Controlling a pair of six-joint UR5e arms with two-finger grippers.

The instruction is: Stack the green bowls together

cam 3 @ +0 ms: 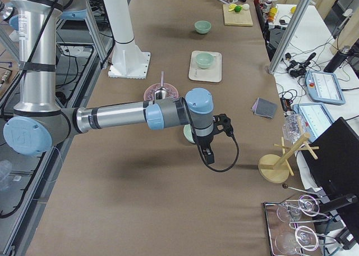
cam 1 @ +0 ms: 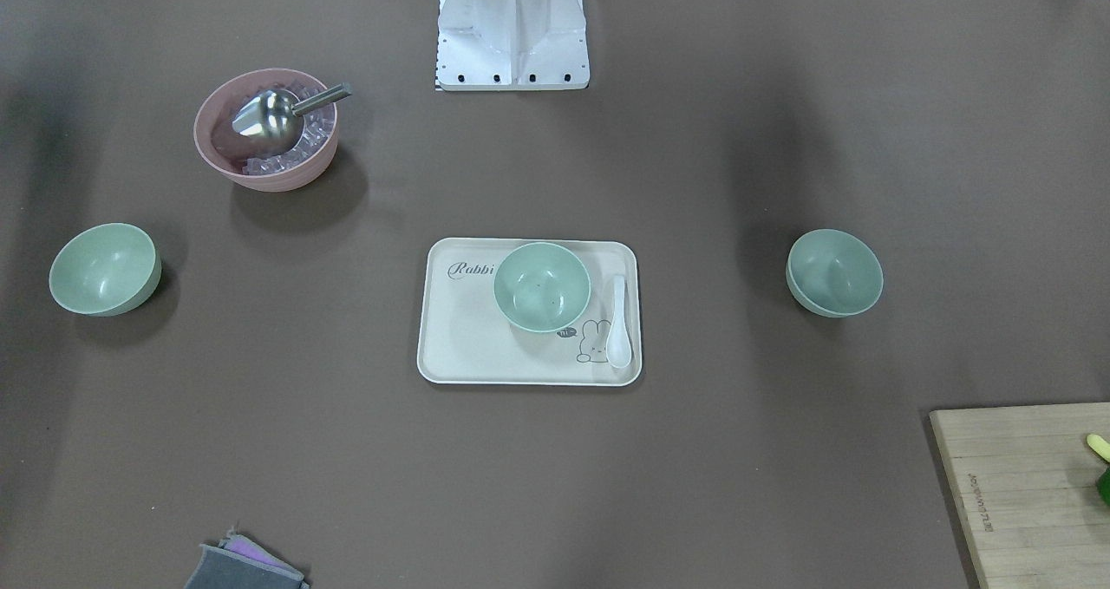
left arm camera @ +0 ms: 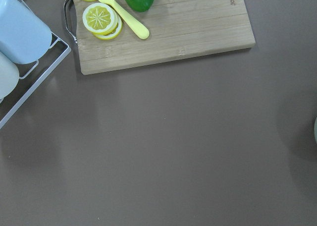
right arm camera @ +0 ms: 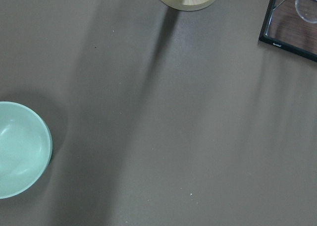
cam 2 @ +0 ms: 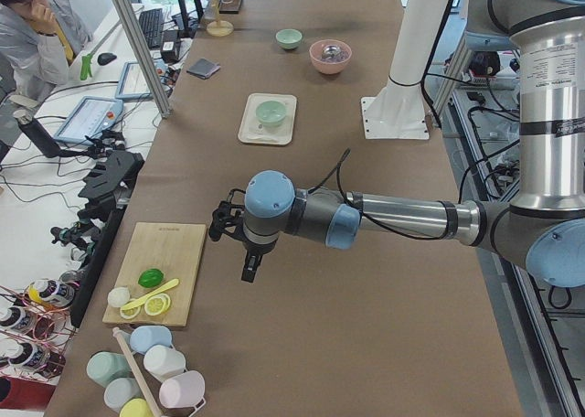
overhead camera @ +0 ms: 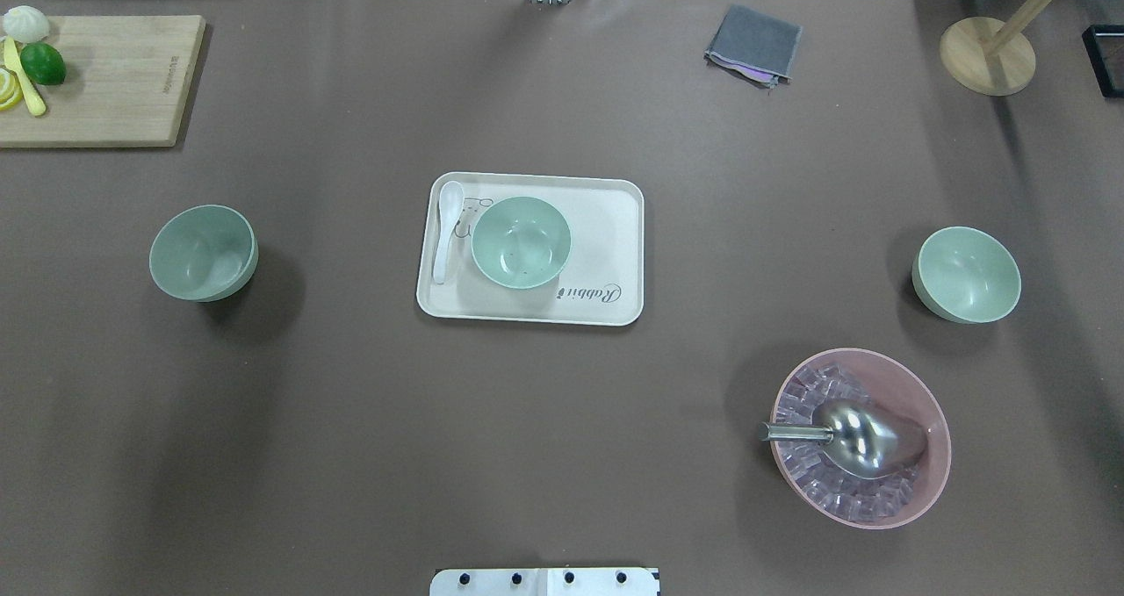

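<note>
Three pale green bowls stand apart on the brown table. One (overhead camera: 204, 253) is on the left, one (overhead camera: 521, 242) sits on the cream tray (overhead camera: 606, 227), and one (overhead camera: 966, 275) is on the right. My left gripper (cam 2: 249, 267) shows only in the exterior left view, hanging over the table near the cutting board; I cannot tell whether it is open or shut. My right gripper (cam 3: 208, 155) shows only in the exterior right view, beside the right bowl (cam 3: 188, 133), which its arm half hides; I cannot tell whether the gripper is open or shut. The right wrist view shows that bowl (right arm camera: 20, 149) at its left edge.
A pink bowl (overhead camera: 861, 438) with ice cubes and a metal scoop stands front right. A white spoon (overhead camera: 448, 227) lies on the tray. A cutting board (overhead camera: 105, 78) with lime and lemon is back left, a grey cloth (overhead camera: 753, 43) and a wooden stand (overhead camera: 988, 52) back right.
</note>
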